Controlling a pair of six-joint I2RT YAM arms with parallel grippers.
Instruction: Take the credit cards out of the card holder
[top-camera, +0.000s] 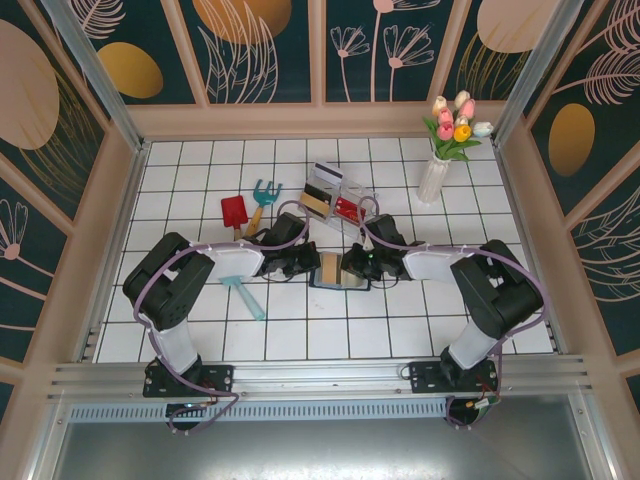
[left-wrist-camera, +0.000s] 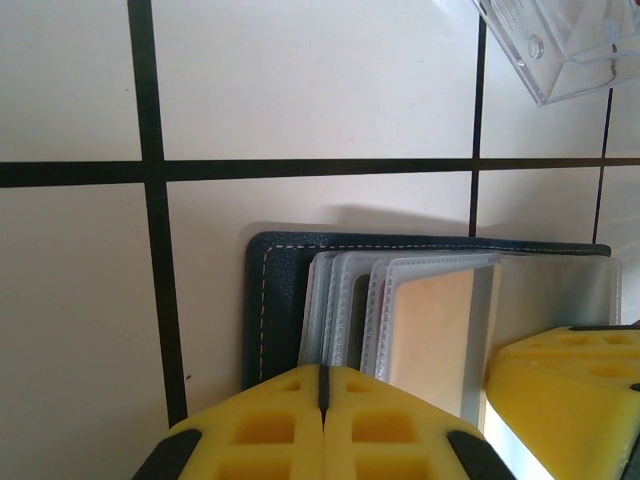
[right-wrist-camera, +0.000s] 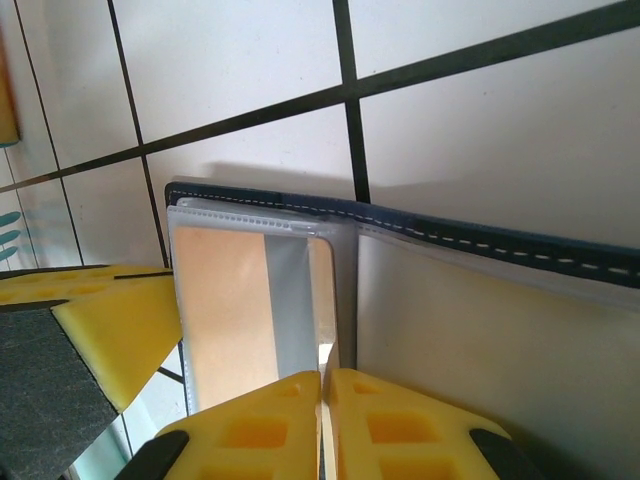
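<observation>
The left gripper (left-wrist-camera: 320, 425) is squeezed fully closed at the left side of the open card holder (left-wrist-camera: 272, 300), which lies on the tiled table (left-wrist-camera: 300, 90). The right gripper (right-wrist-camera: 325, 425), slightly open, is also at the holder. The tan card (left-wrist-camera: 432, 335) sits sleeved, and the next move needs a pinch on its edge.

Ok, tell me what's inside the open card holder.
Clear sleeves, one holding a tan card. Their lower ends are covered by the left claw, so other cards cannot be ruled out.
</observation>
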